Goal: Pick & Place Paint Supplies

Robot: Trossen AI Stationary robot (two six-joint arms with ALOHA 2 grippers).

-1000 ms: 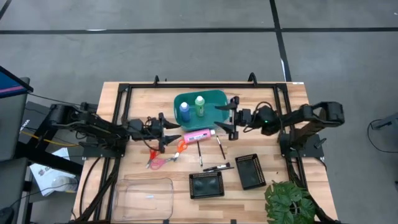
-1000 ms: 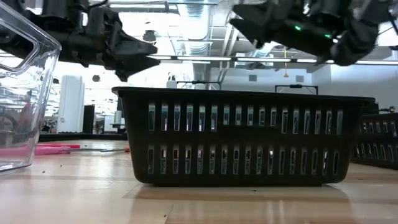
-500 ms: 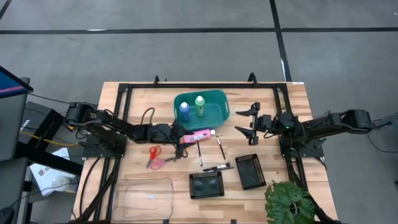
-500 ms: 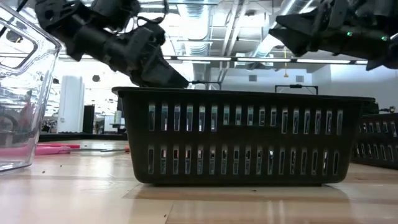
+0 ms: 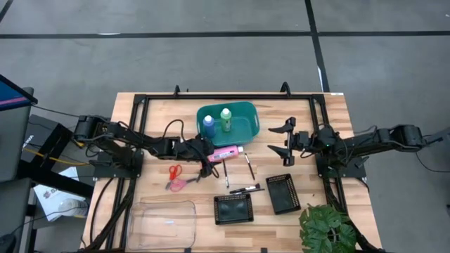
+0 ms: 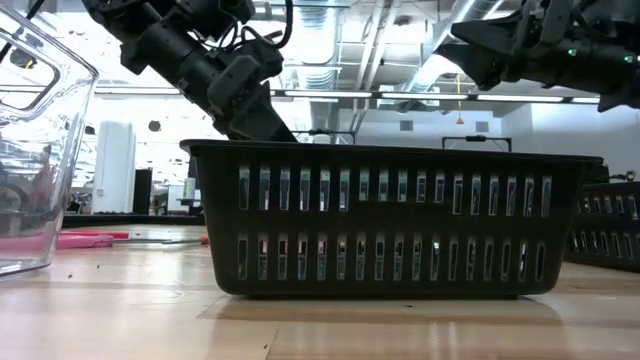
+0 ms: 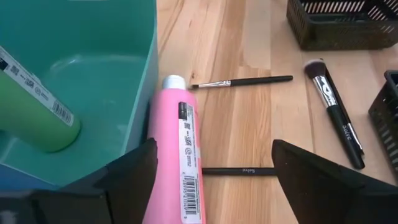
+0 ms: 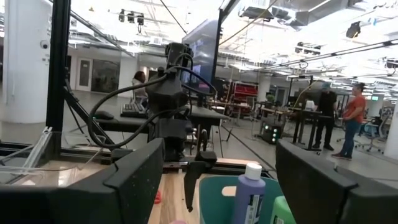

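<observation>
The pink bottle lies on its side on the table, against the teal basket's near wall. The blue bottle and the green bottle stand inside that basket. My left gripper is open and low at the pink bottle's bottom end, one finger on each side of it, not visibly touching. My right gripper is open in the air to the right of the basket. Thin brushes and scissors lie flat on the table.
Two black mesh trays sit near the table's near edge; one of them fills the low view. A clear plastic tub is at the near left, a potted plant at the near right. People stand in the room beyond.
My left gripper has moved toward the table's right and down, and its open fingers now stand on either side of the pink bottle's bottom end. My right gripper has drawn back from the basket's right rim toward the table's right edge, then held still.
</observation>
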